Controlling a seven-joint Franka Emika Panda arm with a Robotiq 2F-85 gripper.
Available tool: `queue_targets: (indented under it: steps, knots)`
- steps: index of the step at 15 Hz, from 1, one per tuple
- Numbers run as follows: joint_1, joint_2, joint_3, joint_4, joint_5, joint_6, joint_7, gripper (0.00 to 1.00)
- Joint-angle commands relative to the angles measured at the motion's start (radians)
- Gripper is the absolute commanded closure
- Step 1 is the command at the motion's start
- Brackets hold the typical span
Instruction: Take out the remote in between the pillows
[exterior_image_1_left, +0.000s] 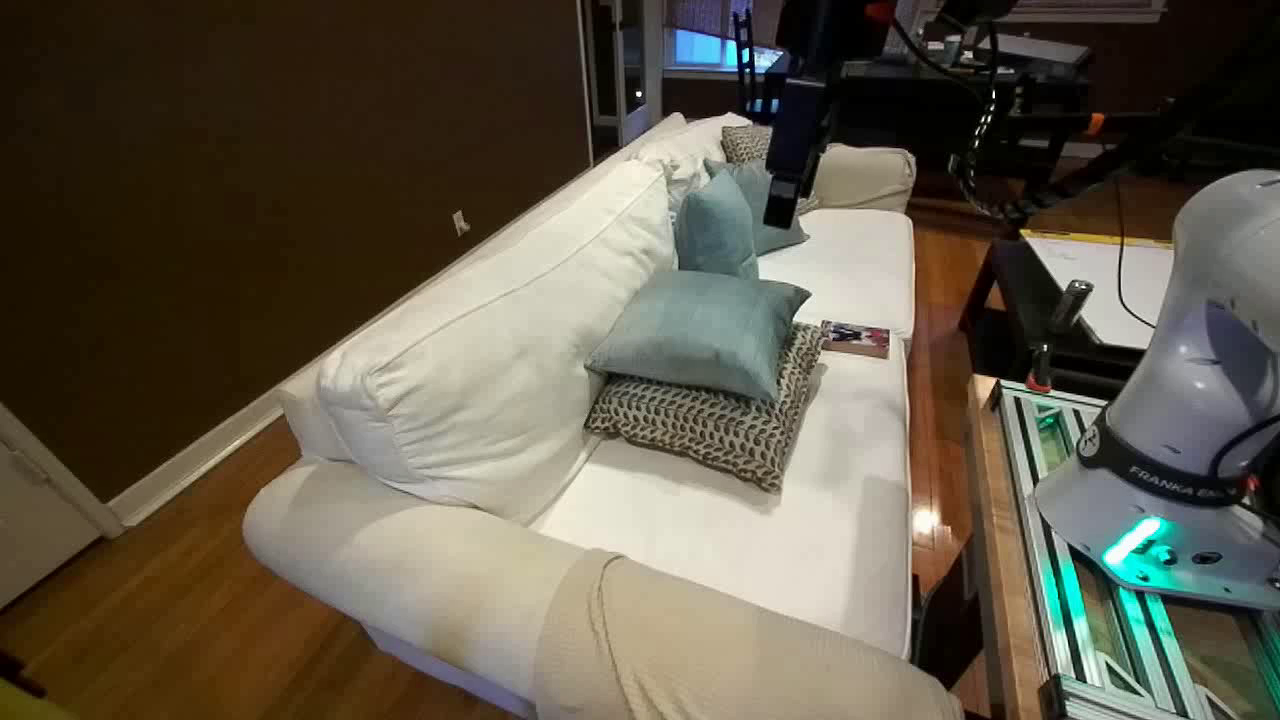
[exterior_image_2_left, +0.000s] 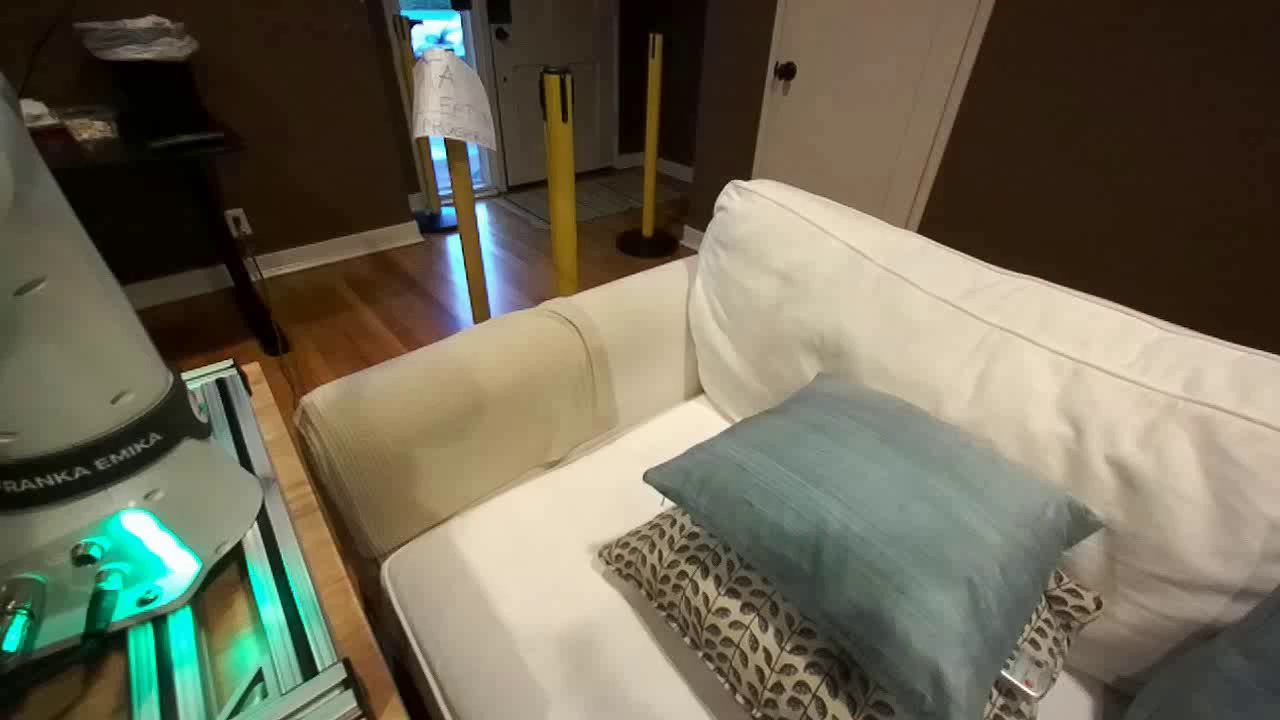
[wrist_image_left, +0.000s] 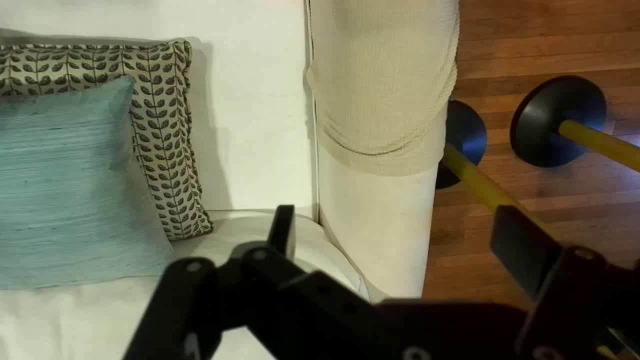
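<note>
A light teal-blue pillow lies flat on a leaf-patterned black-and-beige pillow on the white sofa seat. The same teal pillow and patterned pillow show in an exterior view, and at the left of the wrist view. A small pale object with a red mark pokes out at the pillows' edge; it may be the remote, but most of it is hidden. My gripper is open and empty. In an exterior view the gripper hangs above the sofa, apart from the pillows.
Two more teal pillows lean on the sofa back beyond the stack. A small picture-covered box or book lies on the seat beside the stack. The sofa arm and yellow posts stand to the right in the wrist view.
</note>
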Motion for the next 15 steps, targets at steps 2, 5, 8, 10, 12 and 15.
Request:
queue_targets:
  steps: [2, 5, 8, 10, 12, 15]
  knots:
    - [0.001, 0.001, -0.001, 0.002, -0.001, -0.002, 0.0, 0.0]
    - [0.001, 0.001, -0.001, 0.002, -0.001, -0.002, 0.0, 0.0]
    - [0.001, 0.001, -0.001, 0.002, -0.001, -0.002, 0.0, 0.0]
    - [-0.045, 0.012, -0.02, -0.016, -0.014, 0.031, 0.054, 0.0]
    - [-0.098, 0.005, -0.045, -0.035, -0.029, 0.056, 0.109, 0.0]
    - [-0.188, 0.005, -0.11, -0.051, -0.057, 0.099, 0.134, 0.0]
